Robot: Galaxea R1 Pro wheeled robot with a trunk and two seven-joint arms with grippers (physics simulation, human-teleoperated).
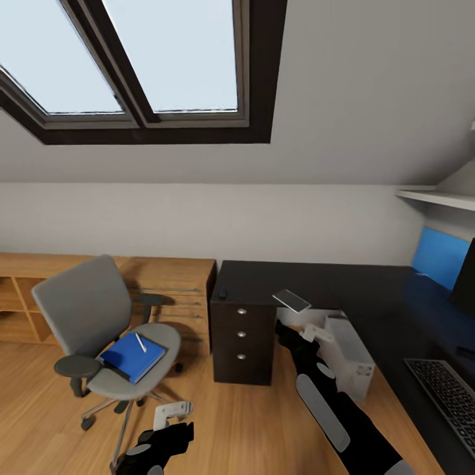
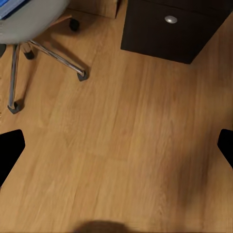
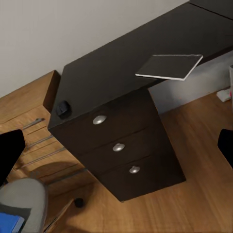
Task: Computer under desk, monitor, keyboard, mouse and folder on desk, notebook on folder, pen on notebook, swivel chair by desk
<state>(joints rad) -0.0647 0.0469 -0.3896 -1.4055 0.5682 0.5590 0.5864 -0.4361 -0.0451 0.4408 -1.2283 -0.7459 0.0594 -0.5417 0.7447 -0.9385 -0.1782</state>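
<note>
**Attic workspace, notebook overhanging the desk edge**

Sloped grey ceiling and a dark skylight (image 1: 158, 66) hung over the head view. No writing was legible. Using the desk (image 1: 356, 290) as landmark: the notebook (image 1: 291, 301) jutted past its front edge just above the right gripper (image 1: 315, 332), whose grip I could not tell. The mouse (image 1: 222, 293) sat near its front left corner, the keyboard (image 1: 445, 389) and monitor (image 1: 464, 277) at its right end, the computer (image 1: 349, 356) beneath. The swivel chair (image 1: 99, 330), left of the desk, carried the folder (image 1: 132, 356) and pen (image 1: 140, 342). The left gripper (image 1: 171, 412) hung low.

Left wrist: open floor (image 2: 126, 145), fingers (image 2: 9, 150) spread.

Right wrist: the notebook (image 3: 170, 67) overhung the gap right of the drawer unit (image 3: 121, 150).
</note>
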